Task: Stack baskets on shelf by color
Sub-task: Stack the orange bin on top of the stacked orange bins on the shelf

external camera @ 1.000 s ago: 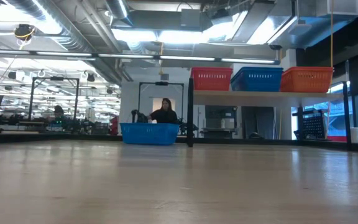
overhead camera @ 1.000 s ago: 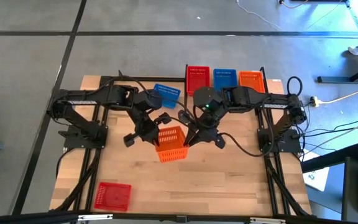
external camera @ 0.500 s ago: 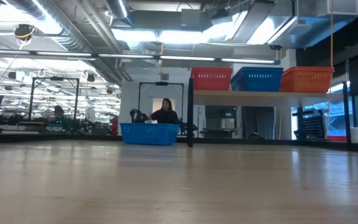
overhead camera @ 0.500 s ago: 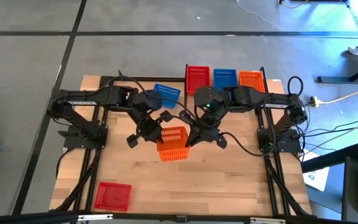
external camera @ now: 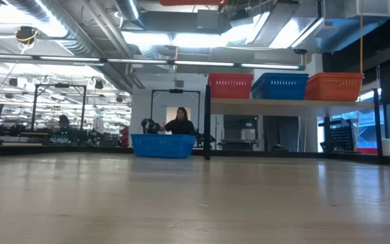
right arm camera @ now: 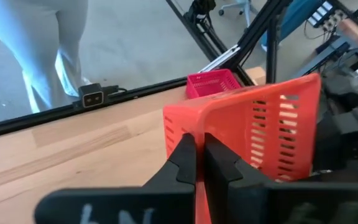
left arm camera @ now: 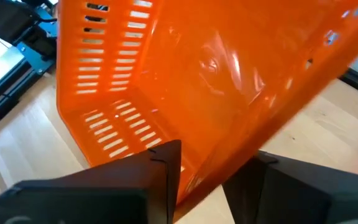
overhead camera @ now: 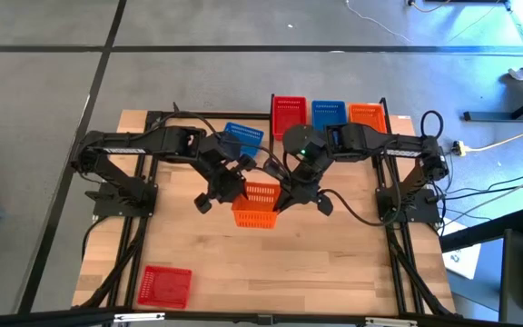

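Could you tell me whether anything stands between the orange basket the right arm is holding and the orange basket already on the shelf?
Nothing visible does. The held orange basket is gripped by the right gripper in mid-table. The orange basket on the shelf has nothing on top. The loose blue basket lies off to the side, outside that path.

From my seat, ceiling lights (external camera: 181, 37) glare brightly in the low view, and the orange basket (left arm camera: 204, 81) looms blurred at the left wrist.

Wooden tabletop (overhead camera: 334, 272), red basket (overhead camera: 166, 285) at its near-left corner, blue basket (overhead camera: 242, 138) near the far edge, shelf (external camera: 296, 103) carrying red, blue and orange baskets side by side
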{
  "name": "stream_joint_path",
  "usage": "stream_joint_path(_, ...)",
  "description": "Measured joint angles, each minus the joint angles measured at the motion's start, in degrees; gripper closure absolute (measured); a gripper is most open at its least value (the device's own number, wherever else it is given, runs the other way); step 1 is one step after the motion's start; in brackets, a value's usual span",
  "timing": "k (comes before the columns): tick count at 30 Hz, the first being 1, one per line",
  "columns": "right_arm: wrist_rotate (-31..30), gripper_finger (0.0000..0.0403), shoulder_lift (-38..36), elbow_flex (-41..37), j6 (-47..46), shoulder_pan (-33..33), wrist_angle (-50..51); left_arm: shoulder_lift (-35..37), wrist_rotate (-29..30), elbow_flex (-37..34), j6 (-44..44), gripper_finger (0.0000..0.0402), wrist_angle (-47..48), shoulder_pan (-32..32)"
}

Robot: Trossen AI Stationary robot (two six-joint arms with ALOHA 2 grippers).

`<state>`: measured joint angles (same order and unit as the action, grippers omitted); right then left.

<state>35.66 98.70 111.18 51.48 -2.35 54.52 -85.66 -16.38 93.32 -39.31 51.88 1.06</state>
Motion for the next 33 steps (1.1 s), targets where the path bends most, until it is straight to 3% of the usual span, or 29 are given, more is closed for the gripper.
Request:
stream_joint_path(6,0.05,0.0401,0.04,0.0,-0.09,-0.07,2.99,0.35,0.47,0.0,-0.61,0.0316,-0.33,1.22)
stream_joint_path(13,-0.77,0.0401,0.14,-0.03,-0.31,0.04,5.43,2.42,6.86,0.17,-1.27,0.0315,-0.1,2.92)
stream_joint_path(19,-4.29,0.0401,0.31,-0.2,-0.52,0.72,8.21,4.72,6.89,0.32,0.27,0.0315,-1.11,5.42)
stream_joint_path(22,-5.73,0.0401,0.31,-0.22,-2.01,0.76,8.49,5.39,9.7,0.17,0.68,0.0315,-0.37,6.12)
stream_joint_path(27,-13.34,0.0401,-0.4,-0.17,-5.41,0.76,10.61,7.23,16.62,0.15,5.6,0.0315,0.39,7.51)
stream_joint_path(33,-23.83,0.0401,-3.47,-0.09,-10.94,0.66,12.6,9.67,20.23,0.19,7.88,0.0315,1.07,8.94)
